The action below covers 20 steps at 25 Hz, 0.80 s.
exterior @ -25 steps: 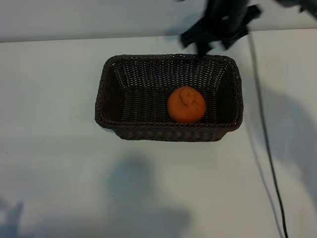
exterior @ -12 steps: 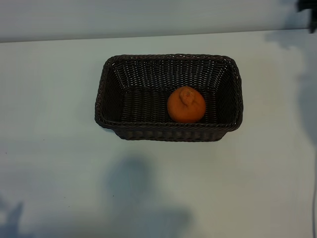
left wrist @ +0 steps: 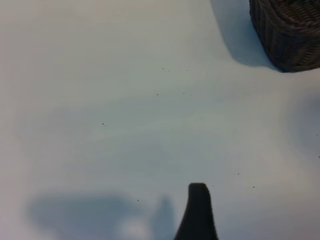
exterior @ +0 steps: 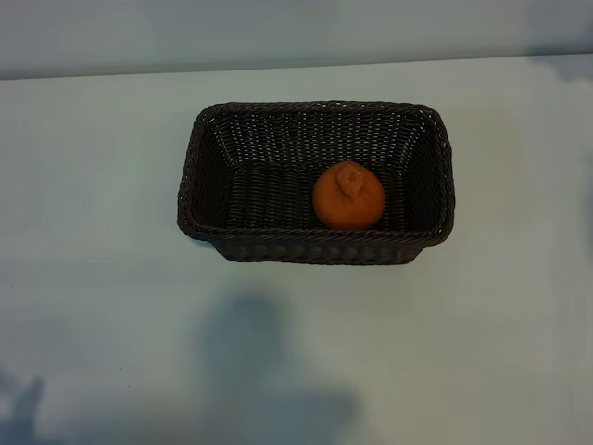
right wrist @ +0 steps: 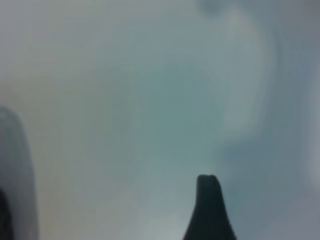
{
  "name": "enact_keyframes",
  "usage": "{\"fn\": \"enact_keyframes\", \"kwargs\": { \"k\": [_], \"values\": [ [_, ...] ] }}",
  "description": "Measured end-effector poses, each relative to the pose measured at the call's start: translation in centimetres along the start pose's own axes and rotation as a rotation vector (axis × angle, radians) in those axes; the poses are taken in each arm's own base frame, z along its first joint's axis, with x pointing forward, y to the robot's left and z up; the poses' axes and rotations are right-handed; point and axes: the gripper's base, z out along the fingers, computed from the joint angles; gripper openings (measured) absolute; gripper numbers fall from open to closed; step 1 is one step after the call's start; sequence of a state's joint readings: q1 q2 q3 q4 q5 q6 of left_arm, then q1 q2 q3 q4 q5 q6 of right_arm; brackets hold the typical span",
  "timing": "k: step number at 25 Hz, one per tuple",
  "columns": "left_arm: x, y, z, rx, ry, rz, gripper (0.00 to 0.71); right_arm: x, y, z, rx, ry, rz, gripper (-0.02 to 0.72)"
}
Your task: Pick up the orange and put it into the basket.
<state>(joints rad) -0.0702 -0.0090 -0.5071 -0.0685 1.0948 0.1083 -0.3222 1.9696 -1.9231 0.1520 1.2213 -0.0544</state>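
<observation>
A: What has changed over the last second?

B: The right arm, which hung over the basket's (exterior: 315,248) far rim a second ago, has gone from the exterior view altogether. The orange (exterior: 348,196) sits inside the basket, right of middle and close to the near wall, exactly where it was.

A: So the task?

B: It looks finished; the fruit is delivered and the arm appears to be retreating.

A: And the pincers?

B: In the right wrist view one dark fingertip (right wrist: 207,210) shows over blurred table (exterior: 93,278), with nothing against it; whether the right gripper is spread or closed cannot be told. The left gripper stands wide and empty, one fingertip (left wrist: 198,212) visible, parked well away from the basket's corner.

A: Anything in the way?

B: No. Only shadows lie on the pale table around the basket.
</observation>
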Motion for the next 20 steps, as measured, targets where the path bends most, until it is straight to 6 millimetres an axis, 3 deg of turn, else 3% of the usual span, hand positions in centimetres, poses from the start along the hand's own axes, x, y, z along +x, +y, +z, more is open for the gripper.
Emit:
{"fn": "enact_keyframes", "kwargs": {
  "k": [4,8,14,20],
  "values": [
    [0.0,0.0,0.0,0.000,0.000,0.000,0.593,2.3,0.9,-6.1,-0.003,-0.086,-0.028,0.498],
    [0.0,0.0,0.0,0.000,0.000,0.000,0.593,6.1,1.9,-12.9,0.004,-0.202,-0.052,0.498],
    [0.0,0.0,0.0,0.000,0.000,0.000,0.593,14.3,3.2,-22.4,0.009,-0.419,-0.087,0.498],
    [0.0,0.0,0.0,0.000,0.000,0.000,0.593,24.6,4.1,-28.5,0.019,-0.643,-0.119,0.498]
  ]
}}
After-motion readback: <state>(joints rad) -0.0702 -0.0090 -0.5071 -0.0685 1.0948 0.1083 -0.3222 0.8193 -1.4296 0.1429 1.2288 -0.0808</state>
